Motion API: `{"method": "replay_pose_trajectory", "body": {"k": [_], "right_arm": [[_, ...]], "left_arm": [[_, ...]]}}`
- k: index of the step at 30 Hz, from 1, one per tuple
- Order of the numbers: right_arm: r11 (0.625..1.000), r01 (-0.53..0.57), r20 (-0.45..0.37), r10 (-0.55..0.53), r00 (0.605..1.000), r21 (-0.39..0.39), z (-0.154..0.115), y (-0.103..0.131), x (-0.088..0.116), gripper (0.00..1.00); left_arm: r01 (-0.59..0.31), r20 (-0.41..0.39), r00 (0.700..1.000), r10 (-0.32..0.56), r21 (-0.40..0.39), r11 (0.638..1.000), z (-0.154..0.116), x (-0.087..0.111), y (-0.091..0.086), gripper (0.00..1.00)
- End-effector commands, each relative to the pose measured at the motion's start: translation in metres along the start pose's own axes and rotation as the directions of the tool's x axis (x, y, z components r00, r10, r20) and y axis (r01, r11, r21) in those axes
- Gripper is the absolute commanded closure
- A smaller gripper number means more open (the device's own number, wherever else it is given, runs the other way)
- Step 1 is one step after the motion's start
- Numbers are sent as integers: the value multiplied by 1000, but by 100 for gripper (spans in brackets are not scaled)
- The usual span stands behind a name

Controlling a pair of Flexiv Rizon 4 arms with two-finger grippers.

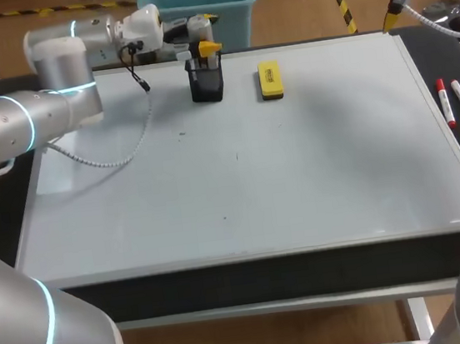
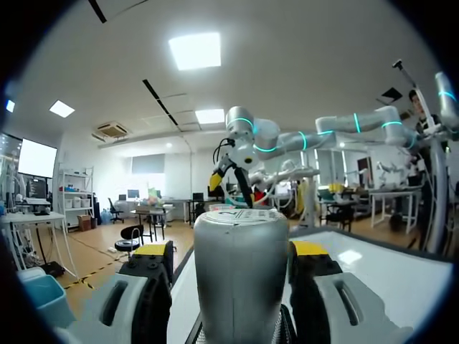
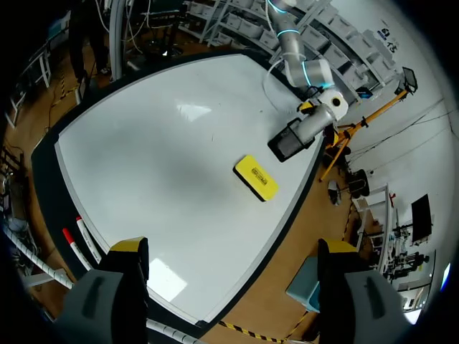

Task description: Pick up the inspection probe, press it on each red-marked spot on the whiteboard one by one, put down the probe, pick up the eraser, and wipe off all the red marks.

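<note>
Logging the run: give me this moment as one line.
left gripper: at probe in holder, grip unclear | right gripper: open, raised, empty | eraser: on whiteboard | markers: beside it

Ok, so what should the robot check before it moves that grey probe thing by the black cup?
1. Grey cylindrical probe sits between the left gripper's fingers: ok.
2. Fingers clamped on the probe: not ok, a gap shows on one side.
3. Black mesh holder upright on the white whiteboard: ok.
4. Red marks to press: cannot tell, none show on the board.
5. Yellow block eraser lies apart from the holder: ok.
6. Right gripper open, high over the board: ok.
</note>
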State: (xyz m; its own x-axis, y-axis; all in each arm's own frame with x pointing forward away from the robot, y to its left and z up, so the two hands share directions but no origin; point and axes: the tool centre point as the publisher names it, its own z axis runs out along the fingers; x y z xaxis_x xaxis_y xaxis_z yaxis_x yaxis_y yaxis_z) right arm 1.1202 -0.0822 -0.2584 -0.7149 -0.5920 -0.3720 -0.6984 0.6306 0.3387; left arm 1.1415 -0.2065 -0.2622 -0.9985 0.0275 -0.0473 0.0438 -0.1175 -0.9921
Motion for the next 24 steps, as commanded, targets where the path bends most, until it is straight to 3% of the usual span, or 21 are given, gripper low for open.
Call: {"method": "replay_pose_trajectory", "body": {"k": [1, 9, 17, 24], "right_arm": [[1000, 2, -5, -2, 1000, 2, -1, 0, 0, 0], [1000, 2, -5, -2, 1000, 2, -1, 0, 0, 0], [1000, 2, -5, -2, 1000, 2, -1, 0, 0, 0], [1000, 2, -5, -2, 1000, 2, -1, 0, 0, 0]], "left_arm": [[-9, 17, 1000, 9, -11, 1000, 0, 10, -9, 0], [-28, 54, 998, 30, -20, 999, -5, 12, -30, 0], [-38, 182, 981, 69, -166, 985, -25, 8, -44, 0], [-6, 339, 934, 114, -303, 953, -57, 2, -47, 0]]}}
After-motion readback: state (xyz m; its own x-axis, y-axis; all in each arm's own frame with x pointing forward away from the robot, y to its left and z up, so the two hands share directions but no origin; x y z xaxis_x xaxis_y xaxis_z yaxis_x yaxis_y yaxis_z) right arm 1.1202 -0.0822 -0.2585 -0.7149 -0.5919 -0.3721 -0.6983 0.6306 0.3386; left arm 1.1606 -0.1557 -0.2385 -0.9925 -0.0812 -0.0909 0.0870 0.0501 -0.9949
